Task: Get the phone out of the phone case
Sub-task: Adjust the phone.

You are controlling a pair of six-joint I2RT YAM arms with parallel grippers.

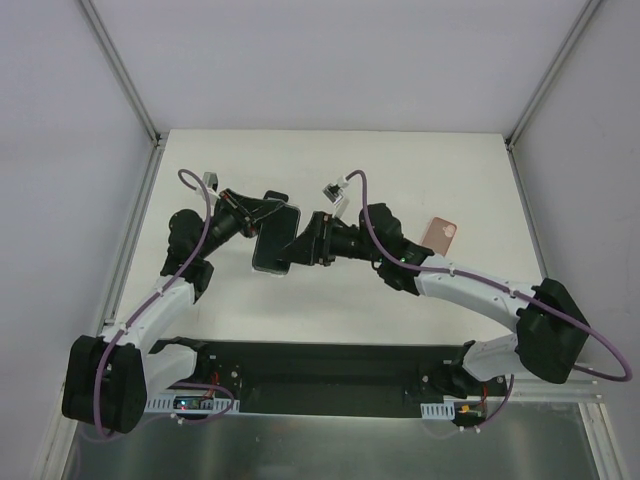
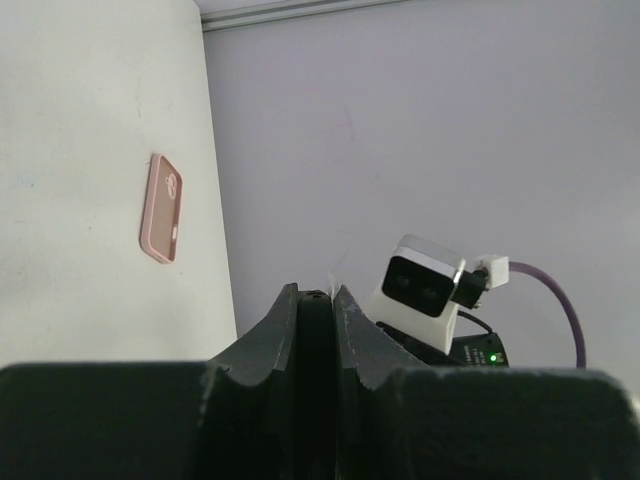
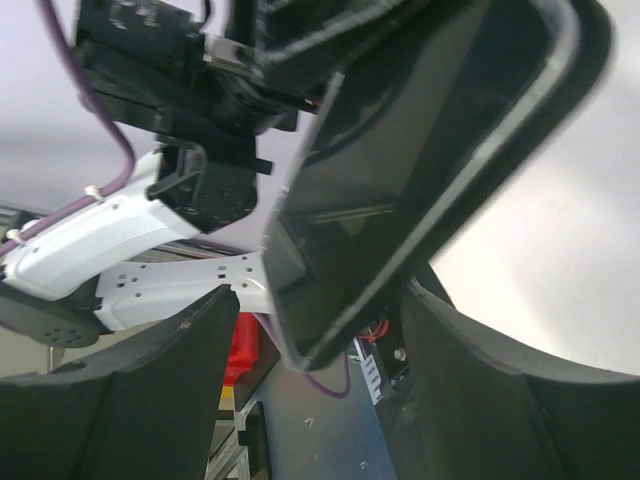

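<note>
From above the near edge, down over the whole table. Left wrist toward the right edge, sharing the pink case with overhead. Right wrist tight under the phone.

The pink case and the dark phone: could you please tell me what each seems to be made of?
Pink case: probably silicone or soft plastic; matte, no glare. Phone: glossy face, likely glass; it shows reflections.

It was a robotics lab cell: a white bench boxed in by plain pale panels on aluminium rails.
</note>
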